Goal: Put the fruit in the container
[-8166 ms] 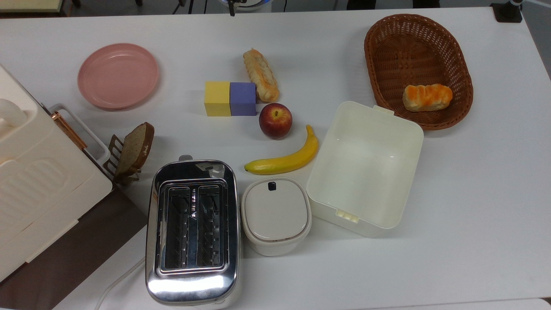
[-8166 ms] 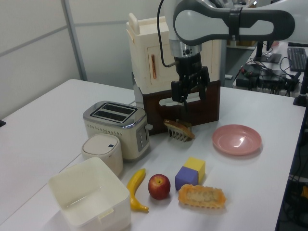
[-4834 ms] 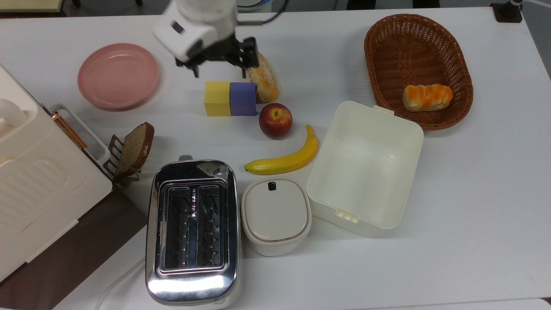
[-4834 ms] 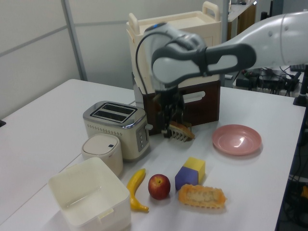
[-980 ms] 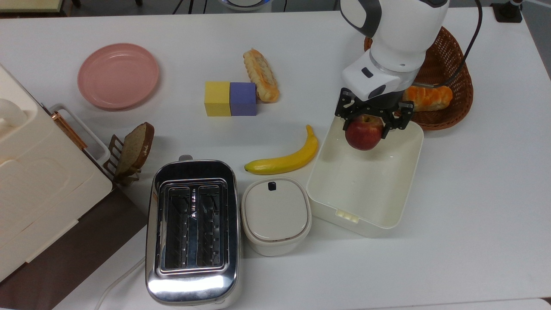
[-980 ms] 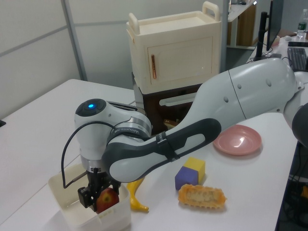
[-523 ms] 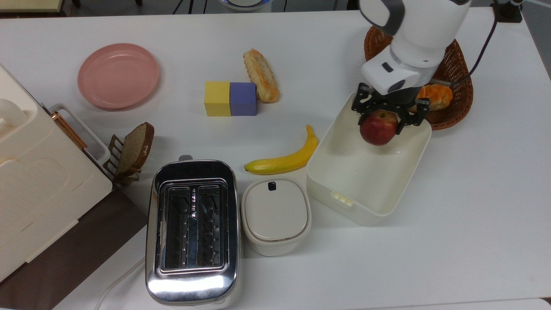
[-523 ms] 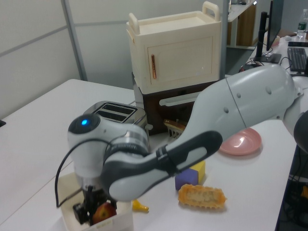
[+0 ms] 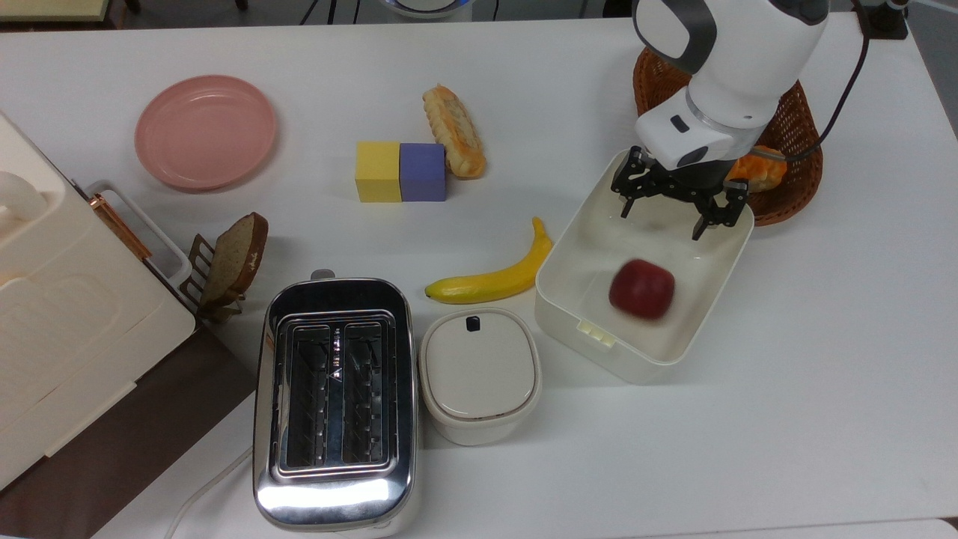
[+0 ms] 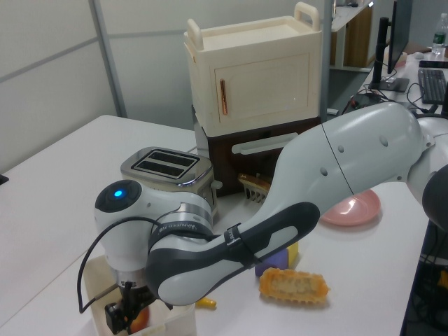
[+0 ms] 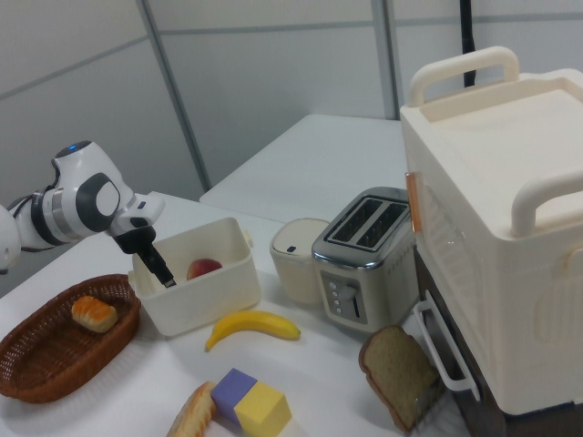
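Fruit (image 9: 641, 289) lies in container (image 9: 722, 273), below spread jaws.

Colours on the white table (image 9: 823, 374)
Dark-red fruit (image 9: 642, 290), cream tub (image 9: 700, 329), yellow banana (image 9: 494, 280), pink plate (image 9: 204, 131), yellow cube (image 9: 377, 171), purple cube (image 9: 422, 171), brown woven basket (image 9: 801, 142), chrome toaster (image 9: 334, 404).

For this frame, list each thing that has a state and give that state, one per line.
gripper: open, holding nothing, above the container's far end in the top view
fruit: loose inside the container
container: open-topped, holding the fruit
lidded white pot: lid on
toaster: slots empty
wicker basket: holds a bread roll
pink plate: empty
bread slice: propped in a small rack
banana: lying on the table
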Controlling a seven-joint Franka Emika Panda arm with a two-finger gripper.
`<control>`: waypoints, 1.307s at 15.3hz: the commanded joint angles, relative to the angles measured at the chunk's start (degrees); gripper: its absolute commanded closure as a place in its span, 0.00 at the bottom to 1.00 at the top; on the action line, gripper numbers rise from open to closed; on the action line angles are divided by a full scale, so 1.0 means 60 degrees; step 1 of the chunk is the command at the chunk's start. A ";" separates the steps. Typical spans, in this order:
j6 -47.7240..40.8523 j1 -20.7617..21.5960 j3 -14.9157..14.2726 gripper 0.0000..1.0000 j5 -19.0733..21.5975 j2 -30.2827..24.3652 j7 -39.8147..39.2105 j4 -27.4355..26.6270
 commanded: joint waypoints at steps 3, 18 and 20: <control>-0.0011 -0.0365 -0.0098 0.00 -0.0177 -0.0450 0.0176 0.0152; -0.4552 -0.3748 -0.0083 0.00 0.0687 -0.4419 -0.6764 -0.1397; -0.4610 -0.4115 -0.0083 0.00 0.1198 -0.4977 -0.7526 -0.2029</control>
